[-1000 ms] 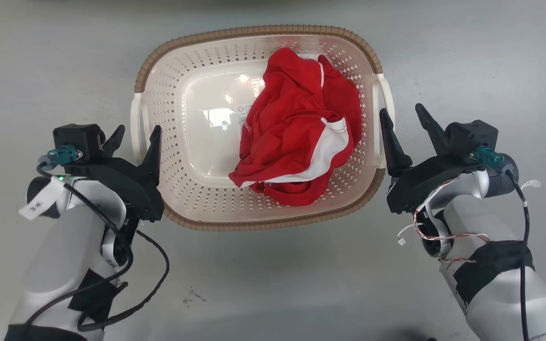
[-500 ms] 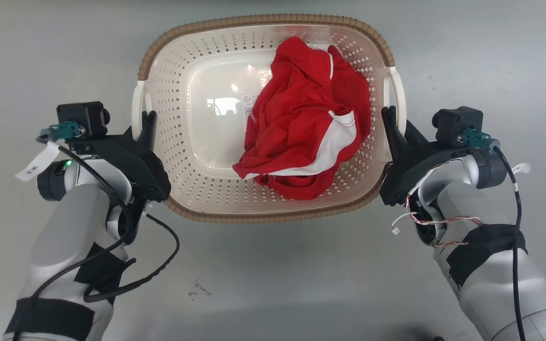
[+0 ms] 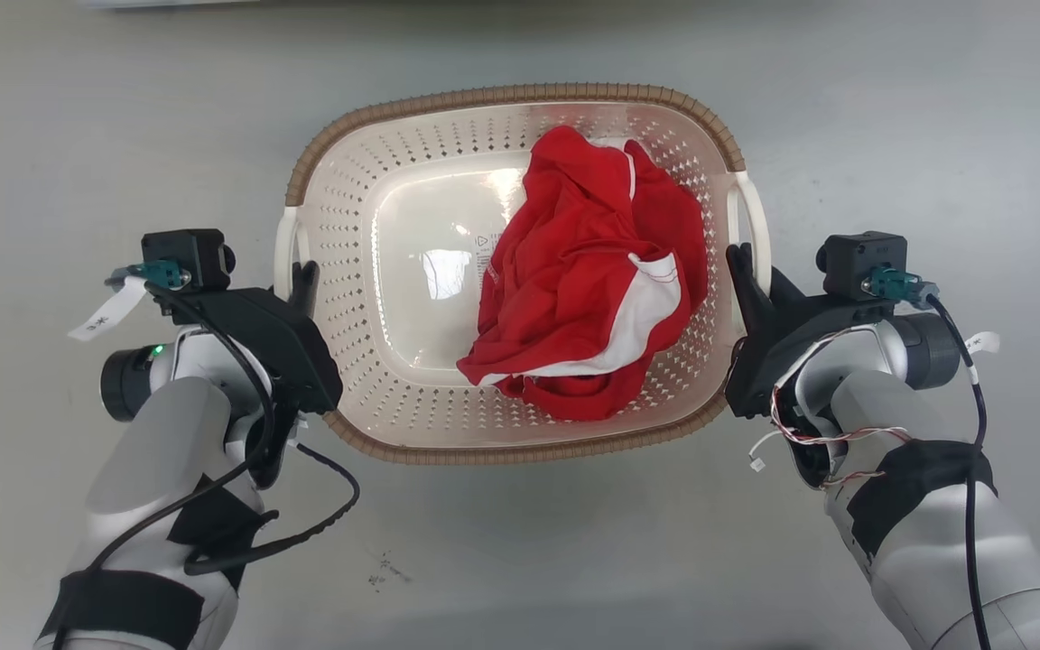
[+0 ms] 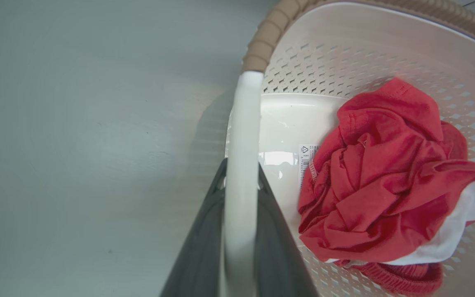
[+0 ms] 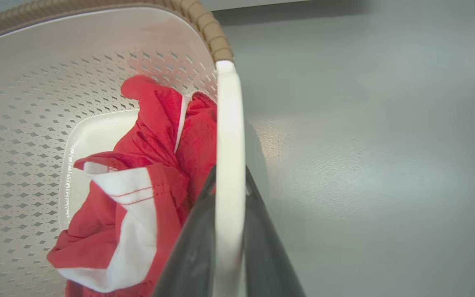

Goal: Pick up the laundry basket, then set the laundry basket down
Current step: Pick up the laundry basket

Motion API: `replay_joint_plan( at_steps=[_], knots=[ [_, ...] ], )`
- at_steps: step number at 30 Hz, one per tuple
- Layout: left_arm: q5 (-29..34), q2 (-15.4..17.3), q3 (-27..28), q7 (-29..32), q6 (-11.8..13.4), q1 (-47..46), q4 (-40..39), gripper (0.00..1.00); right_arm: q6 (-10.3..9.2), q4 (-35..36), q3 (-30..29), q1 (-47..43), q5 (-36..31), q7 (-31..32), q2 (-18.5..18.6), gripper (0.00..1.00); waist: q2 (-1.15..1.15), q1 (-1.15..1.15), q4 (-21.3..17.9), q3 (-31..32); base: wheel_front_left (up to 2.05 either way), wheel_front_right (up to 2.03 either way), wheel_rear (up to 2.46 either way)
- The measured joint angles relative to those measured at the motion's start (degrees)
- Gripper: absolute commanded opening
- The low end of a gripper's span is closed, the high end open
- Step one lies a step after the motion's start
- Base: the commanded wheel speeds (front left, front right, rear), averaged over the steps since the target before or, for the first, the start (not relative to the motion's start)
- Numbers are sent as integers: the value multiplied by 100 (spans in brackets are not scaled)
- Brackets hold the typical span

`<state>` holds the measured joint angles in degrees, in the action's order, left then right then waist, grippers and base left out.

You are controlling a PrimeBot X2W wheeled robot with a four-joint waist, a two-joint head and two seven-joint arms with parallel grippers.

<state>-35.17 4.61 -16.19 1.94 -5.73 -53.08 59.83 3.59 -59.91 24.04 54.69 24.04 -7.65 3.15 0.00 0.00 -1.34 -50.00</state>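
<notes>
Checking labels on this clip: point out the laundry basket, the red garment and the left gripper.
laundry basket (image 3: 520,92), head view, far brown rim.
red garment (image 3: 574,280), head view, crumpled middle.
left gripper (image 4: 241,169), left wrist view, between fingertips.

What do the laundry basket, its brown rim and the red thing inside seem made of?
The laundry basket: likely glossy moulded plastic, glare on its floor, punched holes. Its brown rim: matte, ribbed weave look, probably plastic. The red garment: soft fabric, creased, stitched hems.

The laundry basket (image 3: 348,208) is cream-white with little holes, a brown rim and two white handles. It is level, open side up, over the grey floor (image 3: 520,542). The left gripper (image 3: 300,273) and right gripper (image 3: 744,264) each pinch a handle.
</notes>
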Motion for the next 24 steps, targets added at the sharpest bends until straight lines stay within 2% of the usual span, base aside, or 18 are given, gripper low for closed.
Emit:
replay_joint_plan(
  at_steps=[24],
  knots=[
    [-308, -259, -52, 597, -137, 21, 1032, 0, 298, -945, -4, -140, 276, 113, -103, 0, 0, 0, 21, 1335, 0, 0, 0]
  ],
)
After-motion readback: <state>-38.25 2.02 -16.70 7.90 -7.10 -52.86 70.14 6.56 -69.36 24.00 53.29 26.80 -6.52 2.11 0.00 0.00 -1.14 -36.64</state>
